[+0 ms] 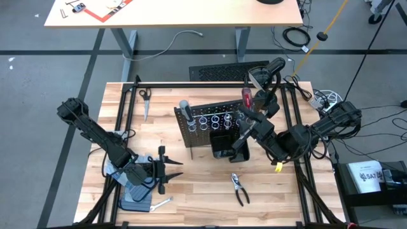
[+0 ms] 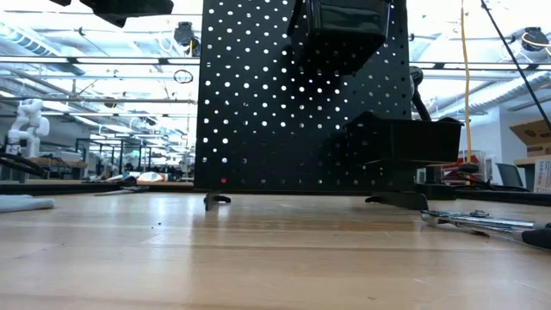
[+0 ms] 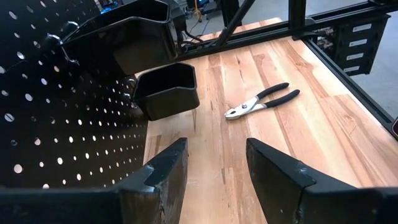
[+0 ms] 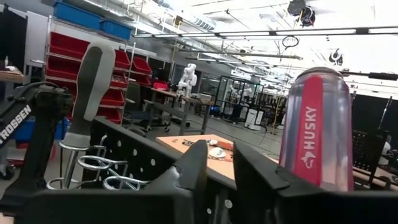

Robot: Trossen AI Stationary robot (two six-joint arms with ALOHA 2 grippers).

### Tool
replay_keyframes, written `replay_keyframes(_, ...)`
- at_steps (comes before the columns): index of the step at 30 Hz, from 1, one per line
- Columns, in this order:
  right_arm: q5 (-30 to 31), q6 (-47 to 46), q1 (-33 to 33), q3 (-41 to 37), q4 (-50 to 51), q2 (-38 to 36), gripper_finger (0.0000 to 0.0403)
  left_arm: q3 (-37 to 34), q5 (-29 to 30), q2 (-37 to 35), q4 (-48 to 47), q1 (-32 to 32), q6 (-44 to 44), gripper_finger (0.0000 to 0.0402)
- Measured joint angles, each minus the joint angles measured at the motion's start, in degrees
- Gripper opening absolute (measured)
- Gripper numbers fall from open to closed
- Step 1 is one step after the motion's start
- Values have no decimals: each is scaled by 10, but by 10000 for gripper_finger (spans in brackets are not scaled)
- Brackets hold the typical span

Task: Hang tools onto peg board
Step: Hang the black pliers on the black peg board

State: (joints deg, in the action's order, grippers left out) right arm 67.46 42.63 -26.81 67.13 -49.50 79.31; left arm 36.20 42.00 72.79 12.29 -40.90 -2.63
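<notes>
Two screwdrivers stand in the board's rings; pliers and a wrench lie on the table.

The right gripper (image 1: 245,125), jaws slightly parted around nothing, sits at the peg board's (image 1: 203,130) three o'clock end, just beside the red screwdriver (image 1: 246,97). The grey screwdriver (image 1: 184,109) stands at nine o'clock. Pliers (image 1: 239,189) lie toward five o'clock, a wrench (image 1: 163,202) toward seven. The left gripper (image 1: 170,169) waits open, empty.

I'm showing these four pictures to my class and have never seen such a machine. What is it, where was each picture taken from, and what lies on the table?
Two robot arms work at a wooden table. One picture looks down from above, one looks level across the tabletop, and two come from cameras on the wrists. An upright peg board already holds a grey-handled screwdriver and a red-handled screwdriver in its rings. The right gripper is at the board, jaws apart beside the red one. The left gripper waits open and empty. Pliers lie on the table.
</notes>
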Motion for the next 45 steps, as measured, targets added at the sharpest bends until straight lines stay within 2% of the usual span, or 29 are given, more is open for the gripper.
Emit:
replay_keyframes(7, -22, 9, -2, 0, -1, 0, 117, 0, 0, 0, 0, 0, 0, 173)
replay_keyframes(12, -80, 37, -21, 0, -33, 0, 123, 0, 0, 0, 0, 0, 0, 173)
replay_keyframes(16, -90, 55, -49, 19, -35, 0, 124, 0, 0, 0, -3, 0, 0, 173)
replay_keyframes(21, -91, 40, -96, 62, 35, 0, 133, 0, 0, 0, -8, 0, 0, 173)
replay_keyframes(25, -91, -58, -132, 99, 166, -1, 149, 0, 0, 0, -8, 0, 0, 173)
replay_keyframes(28, -92, -164, -156, 111, 313, -1, 156, 0, 0, 0, -8, 0, 0, 173)
replay_keyframes(36, -94, -552, -204, 111, 669, 19, 135, 0, 0, 0, -7, 0, 0, 173)
replay_keyframes(39, -138, -646, -211, 111, 732, 46, 127, 0, 0, 0, -7, 0, -1, 173)
replay_keyframes(45, -238, -784, -214, 111, 767, 115, 121, 0, 0, 0, -2, 0, -1, 173)
